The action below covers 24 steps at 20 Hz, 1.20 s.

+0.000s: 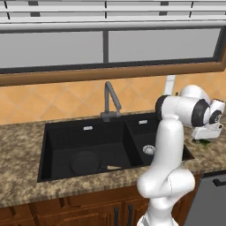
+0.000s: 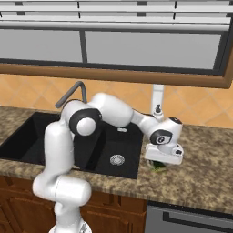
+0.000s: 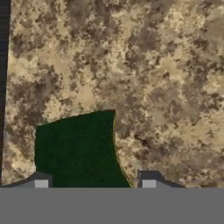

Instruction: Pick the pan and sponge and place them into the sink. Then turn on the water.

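The black pan [image 1: 85,162] lies flat in the large left basin of the sink [image 1: 88,137], its light-brown handle [image 1: 114,167] pointing right. On the counter just right of the sink's small basin [image 2: 119,146] rests the green sponge [image 3: 76,148] [image 2: 159,166] [image 1: 204,142]. My gripper [image 3: 95,183] [image 2: 160,163] hangs straight down over the sponge, open, with one fingertip [image 3: 41,183] at the sponge's left edge and the other a little off its right side. The dark grey faucet [image 1: 111,102] [image 2: 72,93] stands behind the sink with no stream showing.
A white upright object [image 2: 157,98] stands at the tiled wall behind my hand. Speckled brown counter [image 3: 166,78] stretches right of the sponge. A grey appliance front [image 1: 211,198] sits below the counter at the right. My own arm crosses over the small basin.
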{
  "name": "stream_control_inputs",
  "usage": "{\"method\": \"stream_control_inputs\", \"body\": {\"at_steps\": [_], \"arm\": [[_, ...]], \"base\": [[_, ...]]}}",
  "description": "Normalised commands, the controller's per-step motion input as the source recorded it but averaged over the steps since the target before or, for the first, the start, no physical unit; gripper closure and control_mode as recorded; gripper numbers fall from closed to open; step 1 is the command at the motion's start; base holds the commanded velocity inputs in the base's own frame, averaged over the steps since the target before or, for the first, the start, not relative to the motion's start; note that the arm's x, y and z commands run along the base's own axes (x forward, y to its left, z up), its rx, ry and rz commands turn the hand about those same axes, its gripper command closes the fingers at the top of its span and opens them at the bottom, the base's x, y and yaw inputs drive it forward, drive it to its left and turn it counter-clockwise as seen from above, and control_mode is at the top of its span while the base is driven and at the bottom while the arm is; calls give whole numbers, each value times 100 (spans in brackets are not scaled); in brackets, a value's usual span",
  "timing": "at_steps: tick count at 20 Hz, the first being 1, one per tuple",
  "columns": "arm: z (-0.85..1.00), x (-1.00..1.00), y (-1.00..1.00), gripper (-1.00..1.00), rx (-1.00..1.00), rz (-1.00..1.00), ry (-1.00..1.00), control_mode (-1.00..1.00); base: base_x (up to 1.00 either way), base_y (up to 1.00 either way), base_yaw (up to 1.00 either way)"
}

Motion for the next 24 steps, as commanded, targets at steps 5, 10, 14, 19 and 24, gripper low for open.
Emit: {"method": "stream_control_inputs", "body": {"at_steps": [5,10,14,19,24], "arm": [[29,-64,66,100,0,7,-6,-100],[34,-78,98,100,-3,10,-12,-100],[29,-62,100,100,-18,14,-18,-100],[53,-17,100,100,-14,12,-8,-100],[50,0,100,100,-2,15,0,-100]], "base": [[0,0,0],[0,0,0],[0,0,0],[0,0,0],[0,0,0]]}}
